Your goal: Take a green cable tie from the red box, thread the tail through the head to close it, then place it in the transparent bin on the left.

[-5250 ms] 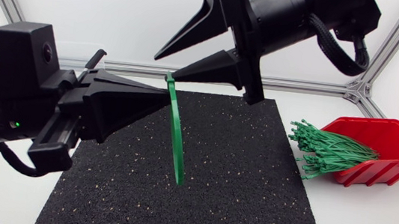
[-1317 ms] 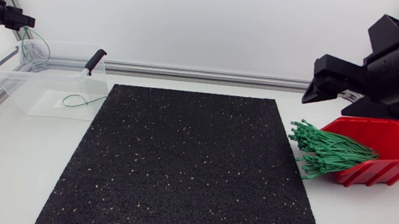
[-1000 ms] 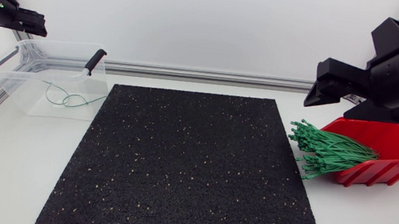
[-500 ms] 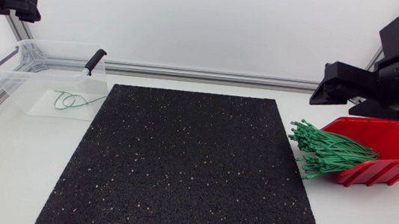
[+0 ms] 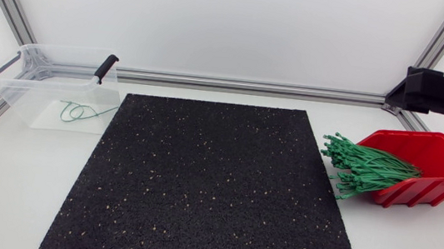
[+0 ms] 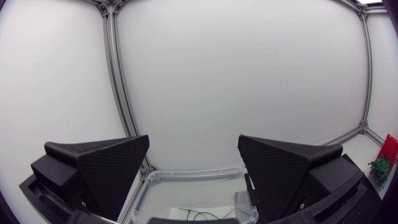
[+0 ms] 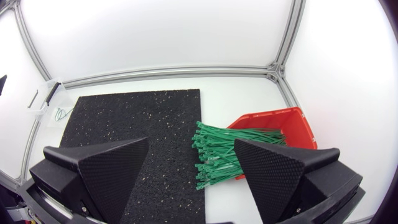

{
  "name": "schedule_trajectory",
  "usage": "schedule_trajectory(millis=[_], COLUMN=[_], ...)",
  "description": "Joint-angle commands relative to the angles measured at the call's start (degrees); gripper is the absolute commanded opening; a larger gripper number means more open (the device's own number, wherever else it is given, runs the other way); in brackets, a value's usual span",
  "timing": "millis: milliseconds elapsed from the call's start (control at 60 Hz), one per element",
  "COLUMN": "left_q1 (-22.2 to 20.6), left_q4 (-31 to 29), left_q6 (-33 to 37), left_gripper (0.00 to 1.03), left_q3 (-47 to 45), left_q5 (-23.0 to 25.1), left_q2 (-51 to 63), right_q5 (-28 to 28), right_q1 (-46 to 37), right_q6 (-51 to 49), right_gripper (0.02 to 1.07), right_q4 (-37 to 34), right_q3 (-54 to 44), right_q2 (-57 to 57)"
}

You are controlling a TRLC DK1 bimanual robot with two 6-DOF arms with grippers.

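Your right arm's matte black fingers (image 7: 102, 171) stand wide and empty, with the bundle of green cable ties (image 7: 221, 155) below and ahead of them, its long axis running from the red plastic box (image 7: 283, 124) out towards the black speckled mat (image 7: 130, 118). Your left fingers (image 6: 99, 165), equally wide and empty, hang above the transparent plastic bin (image 6: 186, 177) that holds one looped green tie (image 5: 81, 111), so the right arm is the nearer to the bundle.
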Motion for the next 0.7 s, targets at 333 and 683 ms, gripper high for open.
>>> schedule_trajectory(millis=[333,683], left_q1=[-0.7,-1.8], left_q4=[8.4,11.2], left_q6=[-5.4,-9.2], left_gripper=[0.99,0.99], left_q3=[-19.2,-30.3], left_q5=[-0.1,-0.2], left_q2=[-17.3,-27.0], right_q5=[-0.3,-0.4], right_q1=[-6.8,-10.3], right_q6=[-10.5,-14.8], right_gripper=[1.02,1.02], right_q4=[15.0,21.3], right_q3=[-14.3,-22.8], right_q2=[-9.4,-17.4])
